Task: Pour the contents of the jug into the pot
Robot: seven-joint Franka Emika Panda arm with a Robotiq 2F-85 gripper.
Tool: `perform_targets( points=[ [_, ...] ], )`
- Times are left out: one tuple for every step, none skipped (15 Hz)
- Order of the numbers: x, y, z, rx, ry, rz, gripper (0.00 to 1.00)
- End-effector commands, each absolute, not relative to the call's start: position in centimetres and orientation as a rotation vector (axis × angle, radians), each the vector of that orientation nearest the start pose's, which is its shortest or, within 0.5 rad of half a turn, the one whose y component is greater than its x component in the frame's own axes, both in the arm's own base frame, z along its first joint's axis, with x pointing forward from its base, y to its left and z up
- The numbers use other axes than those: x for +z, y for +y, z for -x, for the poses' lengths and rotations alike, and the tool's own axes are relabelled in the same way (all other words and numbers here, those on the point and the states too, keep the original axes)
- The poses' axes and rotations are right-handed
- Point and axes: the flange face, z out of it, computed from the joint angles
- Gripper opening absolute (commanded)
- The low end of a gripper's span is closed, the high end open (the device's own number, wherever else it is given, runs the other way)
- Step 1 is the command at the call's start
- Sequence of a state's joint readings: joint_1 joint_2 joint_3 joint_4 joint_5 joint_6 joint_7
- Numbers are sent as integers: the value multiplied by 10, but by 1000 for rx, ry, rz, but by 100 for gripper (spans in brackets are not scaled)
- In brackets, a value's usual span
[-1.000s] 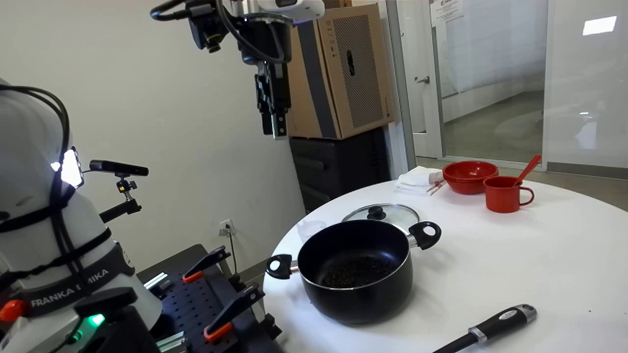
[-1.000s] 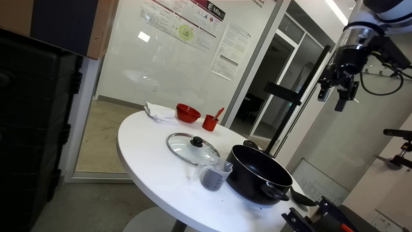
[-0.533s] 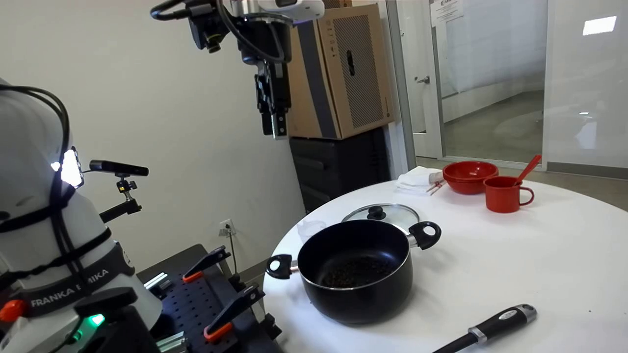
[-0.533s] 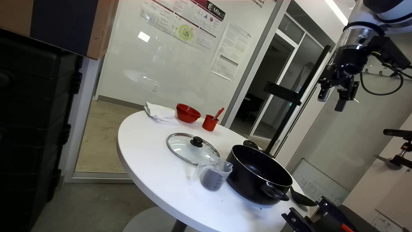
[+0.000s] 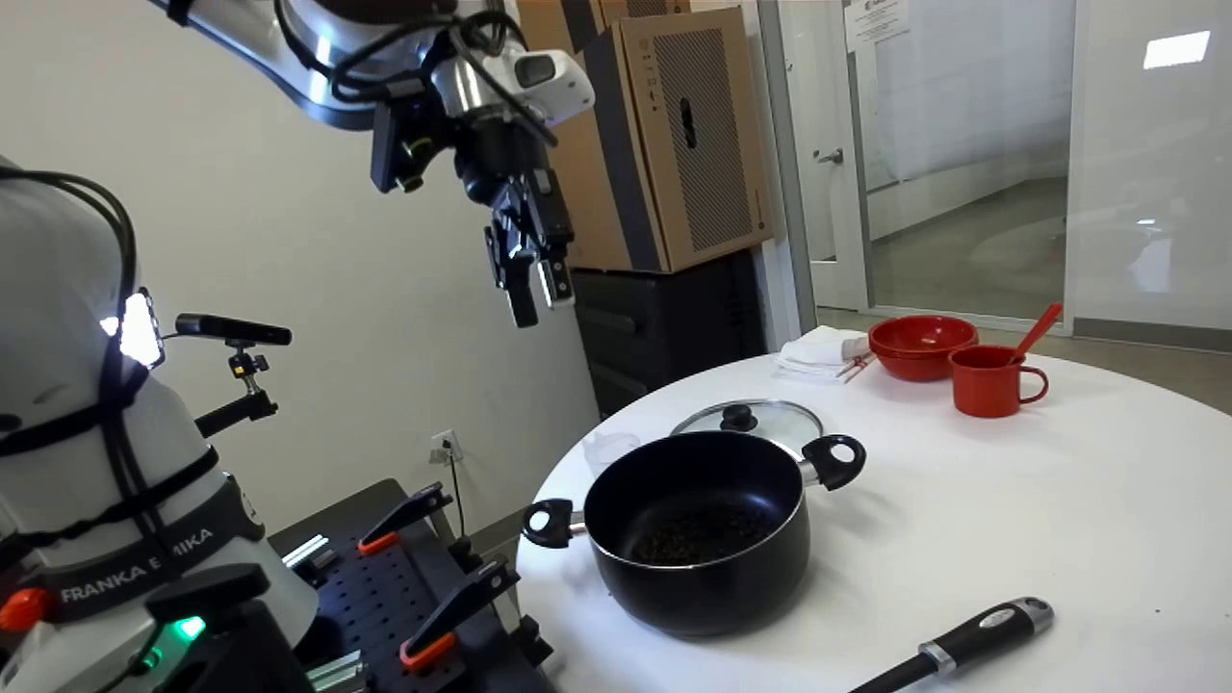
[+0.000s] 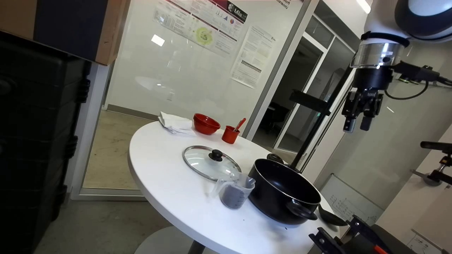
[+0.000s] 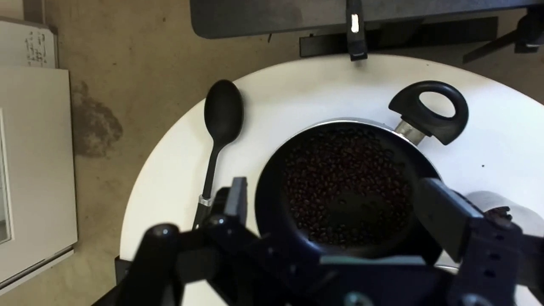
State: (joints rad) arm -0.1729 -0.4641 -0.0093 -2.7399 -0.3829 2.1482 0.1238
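Dark beans (image 7: 348, 161) lie in the pot (image 5: 703, 599); left of it in both exterior views, the jug (image 6: 234, 194) holds something dark. The claw (image 6: 357, 124) hangs spread wide, gripping nothing.

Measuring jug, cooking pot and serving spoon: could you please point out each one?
Measuring jug (image 6: 235, 192): in an exterior view, on its marked body.
Cooking pot (image 5: 707, 599): in an exterior view, on its outer wall.
Serving spoon (image 7: 224, 114): in the wrist view, on its oval scoop.

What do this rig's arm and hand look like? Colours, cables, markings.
Arm: white, rounded, black cables strapped along it; silver collar near the wrist; dark band at the base reading FRANKA EMIKA in pale letters. Hand: black, angular, two-fingered, grey pads.
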Motion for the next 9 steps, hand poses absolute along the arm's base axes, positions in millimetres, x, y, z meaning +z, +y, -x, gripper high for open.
perform_targets(
  points=[
    [336, -27, -352, 109, 340, 3298, 100],
    [329, -10, -348, 117, 385, 3240, 100],
    [329, 4, -350, 105, 431, 3184, 100],
    [326, 18, -352, 110, 467, 3126, 100],
    [324, 29, -354, 105, 505, 3071, 100],
    [321, 41, -356, 103, 546, 3018, 100],
    [319, 51, -359, 83, 590, 2965, 100],
    [327, 37, -354, 102, 505, 3042, 100],
    [325, 45, -355, 95, 526, 3011, 100]
  ],
)
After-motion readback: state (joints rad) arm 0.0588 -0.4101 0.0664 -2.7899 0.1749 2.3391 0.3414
